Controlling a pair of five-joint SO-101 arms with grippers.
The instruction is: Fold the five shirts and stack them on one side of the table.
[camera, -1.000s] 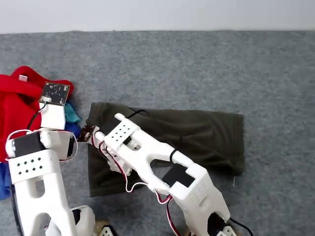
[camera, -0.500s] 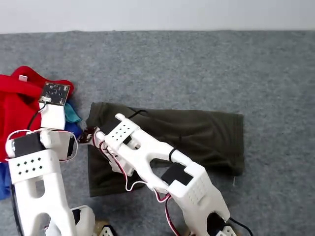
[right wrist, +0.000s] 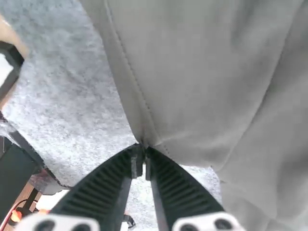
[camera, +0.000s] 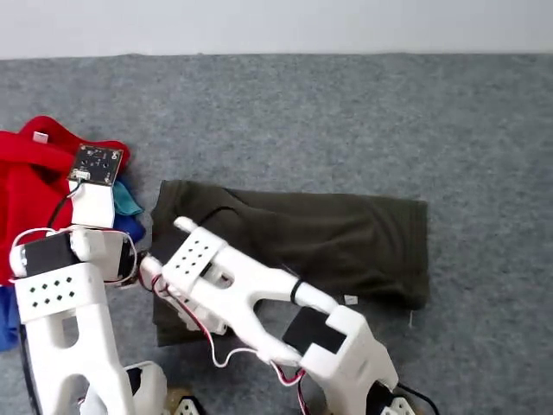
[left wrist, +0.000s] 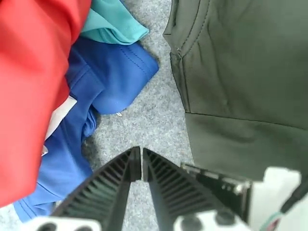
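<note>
A dark green shirt (camera: 346,238) lies flat in the middle of the grey table. My right gripper (right wrist: 143,153) is shut on the hem of the green shirt (right wrist: 202,72) at its front edge, close to the table's front. In the high view the right gripper (camera: 149,262) sits just beside the left arm. My left gripper (left wrist: 142,163) is shut with nothing in it. It hangs over bare carpet between a blue shirt (left wrist: 106,72) and the green shirt (left wrist: 240,72). Red (camera: 26,181), teal (camera: 128,199) and blue shirts are heaped at the far left.
The red shirt (left wrist: 29,72) and the teal shirt (left wrist: 113,24) lie close to the left gripper. Part of the right arm (left wrist: 274,192) shows next to it. Grey carpet (camera: 346,112) stretches behind and to the right of the green shirt.
The right arm has drawn back toward the table's front and left, its gripper closing on the green shirt's front edge and rising a little. The left arm has kept still.
</note>
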